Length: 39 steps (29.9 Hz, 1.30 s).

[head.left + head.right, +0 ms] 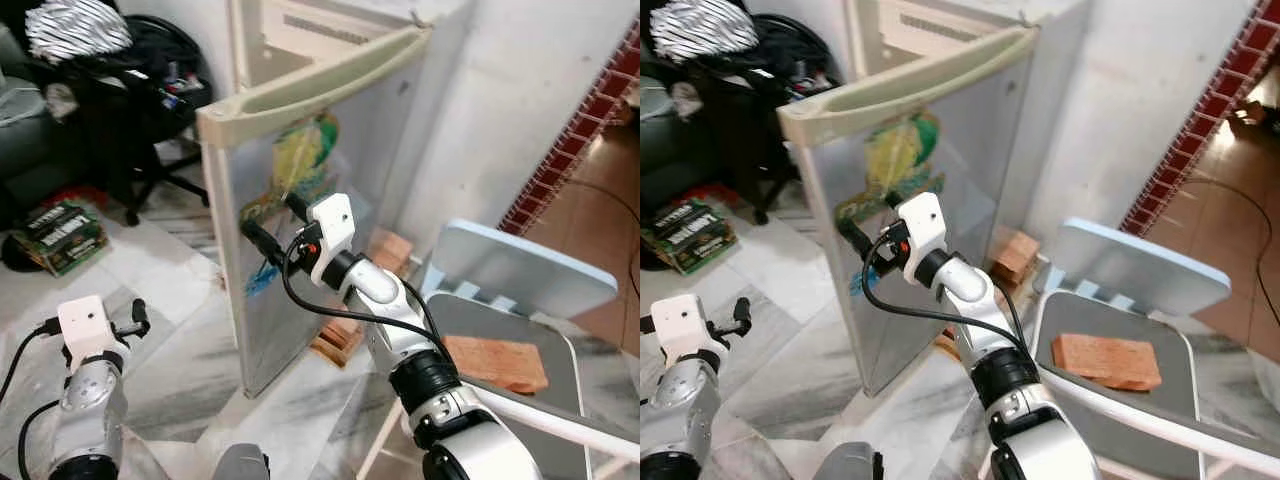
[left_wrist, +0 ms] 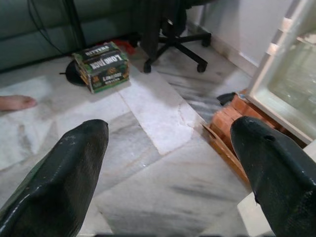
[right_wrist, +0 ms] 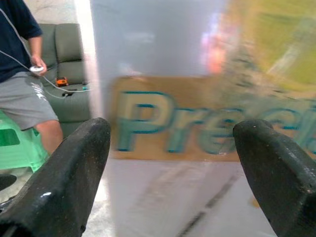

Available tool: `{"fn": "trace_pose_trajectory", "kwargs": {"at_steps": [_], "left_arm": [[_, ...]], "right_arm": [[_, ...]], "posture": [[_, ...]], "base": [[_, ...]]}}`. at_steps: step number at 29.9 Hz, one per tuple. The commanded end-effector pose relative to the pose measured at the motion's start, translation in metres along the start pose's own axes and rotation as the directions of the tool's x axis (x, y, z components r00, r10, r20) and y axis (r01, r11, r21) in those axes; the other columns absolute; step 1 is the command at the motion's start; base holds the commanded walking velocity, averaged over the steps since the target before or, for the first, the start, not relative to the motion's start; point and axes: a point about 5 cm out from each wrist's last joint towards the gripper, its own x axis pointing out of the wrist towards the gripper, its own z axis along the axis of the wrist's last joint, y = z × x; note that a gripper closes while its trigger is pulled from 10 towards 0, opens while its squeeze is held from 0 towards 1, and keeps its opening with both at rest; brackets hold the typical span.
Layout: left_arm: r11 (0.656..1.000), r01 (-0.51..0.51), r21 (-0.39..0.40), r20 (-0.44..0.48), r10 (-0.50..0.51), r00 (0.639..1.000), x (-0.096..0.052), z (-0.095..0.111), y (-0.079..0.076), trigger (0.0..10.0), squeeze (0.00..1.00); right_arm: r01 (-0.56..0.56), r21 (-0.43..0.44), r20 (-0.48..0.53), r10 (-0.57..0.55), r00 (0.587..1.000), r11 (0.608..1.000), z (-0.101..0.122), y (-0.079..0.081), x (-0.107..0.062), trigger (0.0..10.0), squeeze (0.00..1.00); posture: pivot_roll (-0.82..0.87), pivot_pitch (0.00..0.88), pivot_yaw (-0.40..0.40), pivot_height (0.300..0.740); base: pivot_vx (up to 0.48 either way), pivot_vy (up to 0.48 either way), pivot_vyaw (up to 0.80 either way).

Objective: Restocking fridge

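Right gripper (image 1: pixel 268 222) at the fridge door (image 1: pixel 300 190), fingers spread wide, holding nothing.
Door stood ajar at frame centre (sticker on its face); left gripper (image 2: pixel 170 163) low at lower left, also wide open.

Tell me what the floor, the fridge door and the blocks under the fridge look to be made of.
Floor: polished marble or marble-look tile, judging by grey veins, sheen and joints. Fridge door: painted metal, probably, smooth pale grey with a cream plastic-looking top trim and a printed sticker. Blocks: rough reddish-orange bricks, likely fired clay.
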Motion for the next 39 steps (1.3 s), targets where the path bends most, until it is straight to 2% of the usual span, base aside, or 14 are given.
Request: {"fn": "trace_pose_trajectory", "kwargs": {"at_steps": [1,14,22,34,39], "left_arm": [[1.0,0.007,0.009,0.008,-0.007,1.0,0.003,0.005,-0.002,10.0,0.0],[0.998,0.056,0.017,0.031,-0.057,0.998,0.003,0.008,-0.003,10.0,0.0],[0.998,0.067,0.009,0.031,-0.067,0.997,0.004,0.008,-0.004,10.0,0.0],[0.997,0.073,0.002,0.025,-0.073,0.997,0.003,0.006,-0.004,10.0,0.0],[0.997,0.076,0.005,0.019,-0.076,0.997,0.003,0.005,-0.004,10.0,0.0]], "right_arm": [[-0.022,-0.01,0.01,0.022,1.0,1.0,0.005,0.003,0.006,10.0,0.0],[-0.006,-0.028,0.005,0.006,1.0,1.0,0.004,0.004,0.007,10.0,0.0],[0.042,-0.05,0.023,-0.041,0.999,0.998,0.007,-0.002,0.008,10.0,0.0],[0.092,-0.078,0.018,-0.091,0.996,0.993,0.006,-0.001,0.01,10.0,0.0],[0.137,-0.09,0.013,-0.136,0.991,0.986,0.003,-0.006,0.006,10.0,0.0]], "posture": [[0.16,0.003,-0.037,0.74],[0.16,0.001,-0.033,0.74],[0.16,0.001,-0.035,0.74],[0.16,0.001,-0.039,0.74],[0.16,0.0,-0.039,0.74]], "base": [[0.0,0.48,0.0],[0.0,0.469,0.0],[0.269,0.398,0.0],[0.303,0.372,0.0],[0.324,0.355,0.0]]}}
